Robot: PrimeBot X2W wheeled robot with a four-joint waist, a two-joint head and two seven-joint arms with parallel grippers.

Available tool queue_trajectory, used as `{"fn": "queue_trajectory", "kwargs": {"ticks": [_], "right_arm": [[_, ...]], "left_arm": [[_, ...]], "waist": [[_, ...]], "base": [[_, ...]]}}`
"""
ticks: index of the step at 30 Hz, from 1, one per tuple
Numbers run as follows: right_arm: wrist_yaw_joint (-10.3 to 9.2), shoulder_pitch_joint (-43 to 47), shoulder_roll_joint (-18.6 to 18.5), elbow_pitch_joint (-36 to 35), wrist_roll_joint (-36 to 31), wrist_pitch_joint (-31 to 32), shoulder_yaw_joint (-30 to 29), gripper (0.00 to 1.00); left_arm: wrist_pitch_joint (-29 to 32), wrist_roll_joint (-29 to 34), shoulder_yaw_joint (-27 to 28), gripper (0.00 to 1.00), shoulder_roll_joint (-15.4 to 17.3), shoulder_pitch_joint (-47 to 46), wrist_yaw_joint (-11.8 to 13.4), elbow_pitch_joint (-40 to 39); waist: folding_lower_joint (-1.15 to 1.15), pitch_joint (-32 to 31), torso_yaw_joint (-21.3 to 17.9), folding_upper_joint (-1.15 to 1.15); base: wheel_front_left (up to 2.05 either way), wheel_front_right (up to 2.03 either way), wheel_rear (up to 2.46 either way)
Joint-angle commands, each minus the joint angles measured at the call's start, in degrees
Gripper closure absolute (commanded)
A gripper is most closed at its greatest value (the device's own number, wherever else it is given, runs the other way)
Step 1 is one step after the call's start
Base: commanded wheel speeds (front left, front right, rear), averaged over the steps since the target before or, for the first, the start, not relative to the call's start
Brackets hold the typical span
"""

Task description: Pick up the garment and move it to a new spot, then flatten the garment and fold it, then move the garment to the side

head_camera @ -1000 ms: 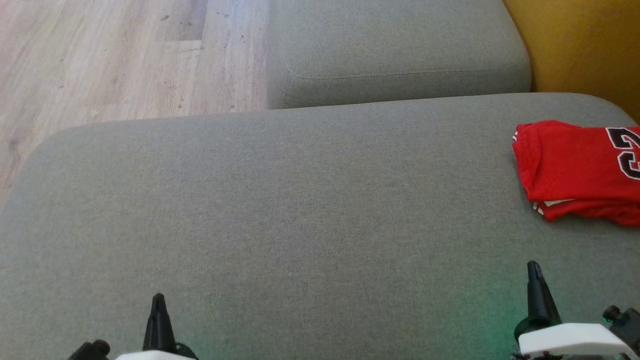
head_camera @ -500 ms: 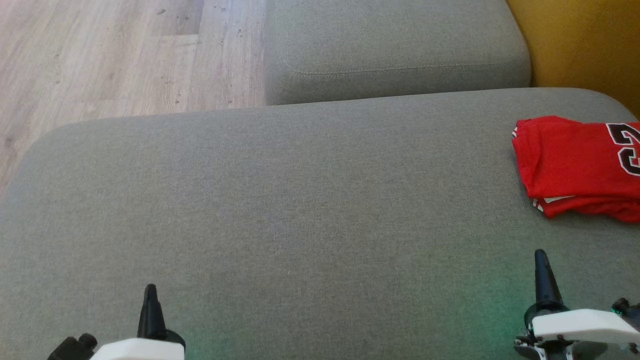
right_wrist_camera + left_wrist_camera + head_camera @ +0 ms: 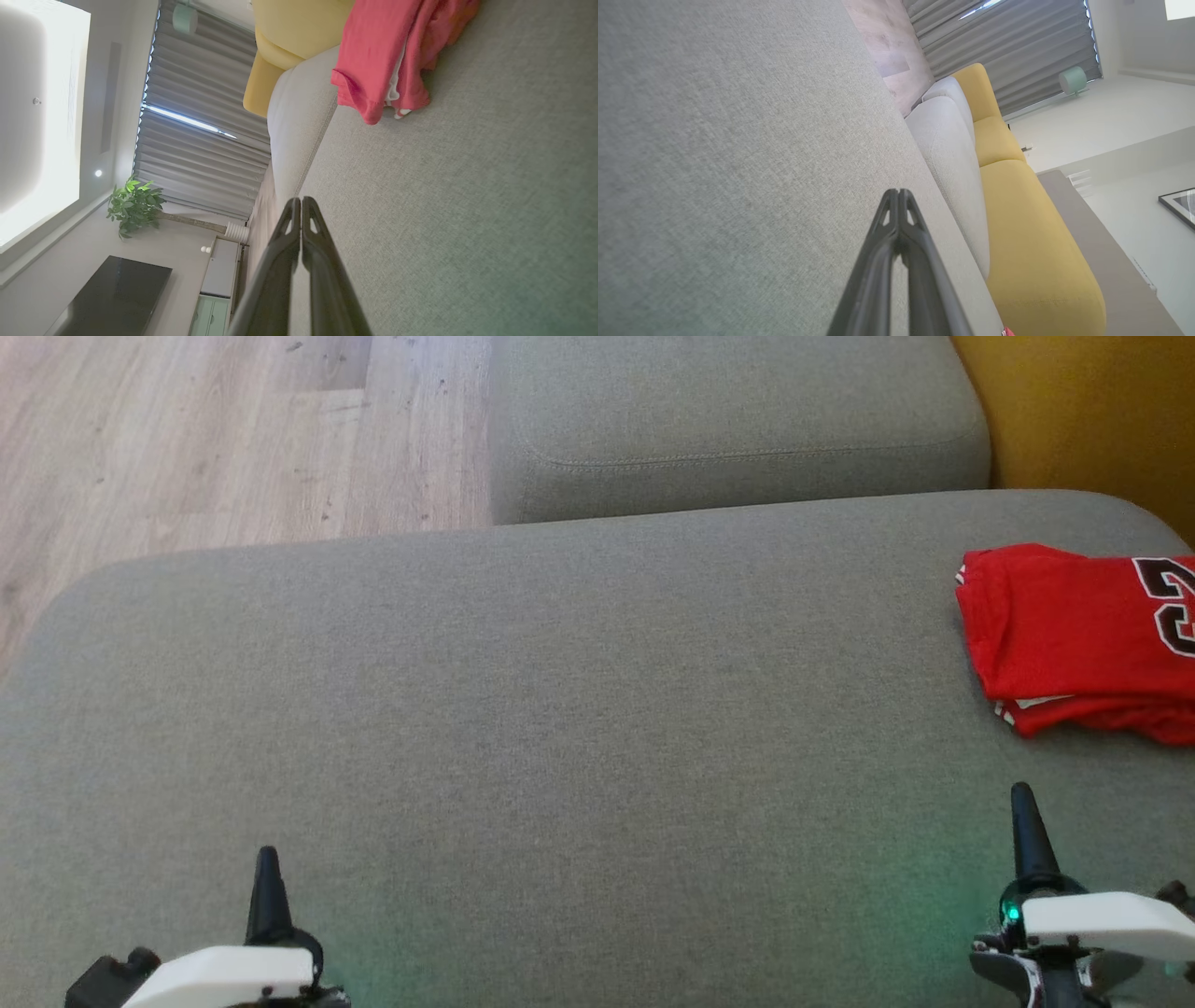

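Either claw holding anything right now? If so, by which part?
Nothing held: the left claw and right claw are both shut and empty; the folded red garment lies on the grey cushion, apart from both.

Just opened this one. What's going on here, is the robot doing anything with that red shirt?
Nothing is being handled at this moment. The red garment lies folded near the right end of the grey sofa cushion, partly cut off by the edge of the head view. The left tool and right tool are both shut and empty, pointing forward over bare cushion. The right one is nearer the garment but apart from it. From how things lie, the folding and setting aside look done.
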Motion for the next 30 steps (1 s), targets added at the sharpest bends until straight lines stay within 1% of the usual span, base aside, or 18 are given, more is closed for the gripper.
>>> {"fn": "queue_trajectory", "kwargs": {"ticks": [1, 30], "right_arm": [[0.16, -3.2, -1.1, -1.7, 1.6, 0.3, 0.6, 1.00], [0.21, -8.6, -1.0, -0.6, 21.3, 5.4, -2.3, 1.00]], "left_arm": [[0.4, -1.6, 2.1, 1.00, 0.7, -3.3, -0.5, -1.4], [5.4, -21.9, 6.9, 1.00, 0.5, -8.7, -4.0, 0.3]], "waist": [[0.00, 0.1, 0.0, 0.00], [0.00, 1.6, -0.6, 0.00]], "base": [[0.00, 0.00, 0.00], [0.00, 0.00, 0.00]]}}
